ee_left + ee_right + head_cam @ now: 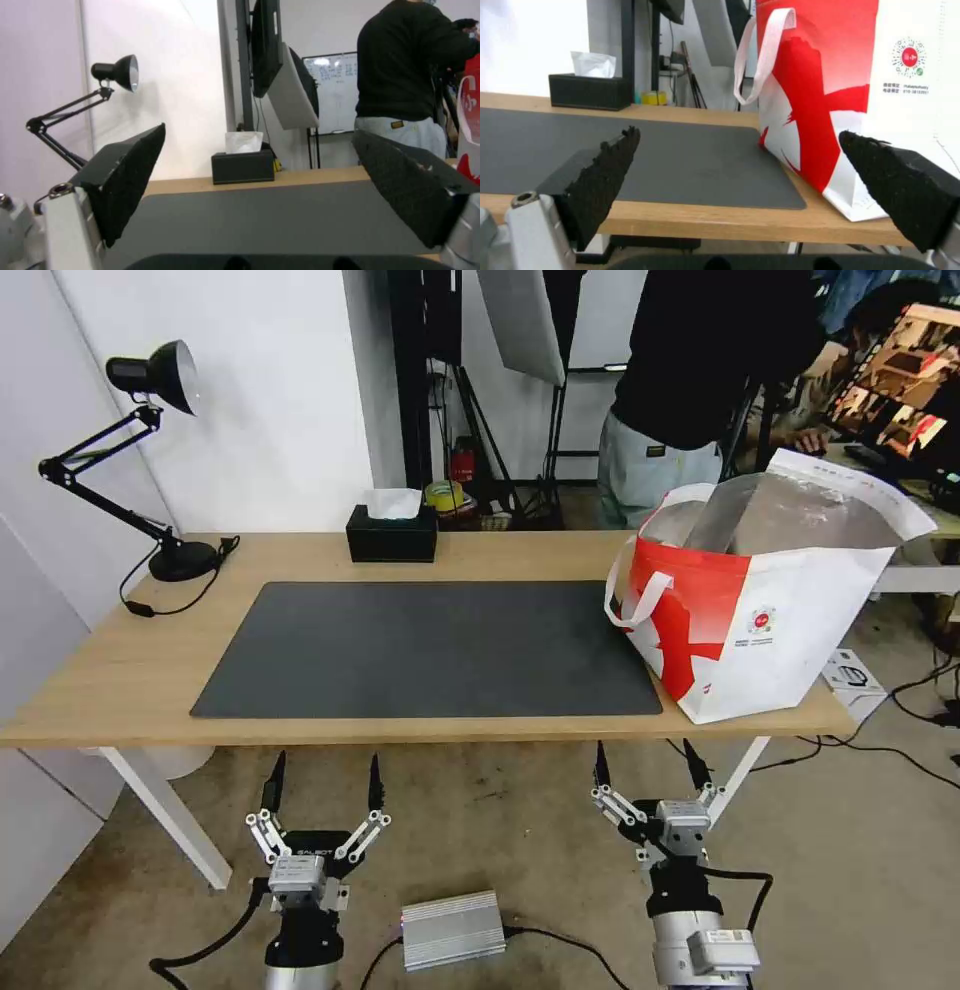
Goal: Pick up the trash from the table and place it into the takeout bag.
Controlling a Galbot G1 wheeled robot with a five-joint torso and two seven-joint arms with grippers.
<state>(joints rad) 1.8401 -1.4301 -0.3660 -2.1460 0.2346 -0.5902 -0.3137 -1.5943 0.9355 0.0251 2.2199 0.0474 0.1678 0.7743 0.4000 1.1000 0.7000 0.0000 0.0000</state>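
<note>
1. The takeout bag (765,615) stands upright on the right end of the tabletop (130,670), its left side reaching the edge of the dark mat (430,650); its foil-lined mouth gapes open.
2. The left tool (324,770) is held in front of the tabletop's near edge, fingers spread wide and gripping nothing.
3. The right tool (648,756) is held likewise in front of the bag, also spread and unloaded.
4. A black tissue box (392,533) and desk lamp (150,460) sit along the far side.

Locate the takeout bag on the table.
The takeout bag stands upright on the table's right end, overlapping the dark mat's right edge.
</note>
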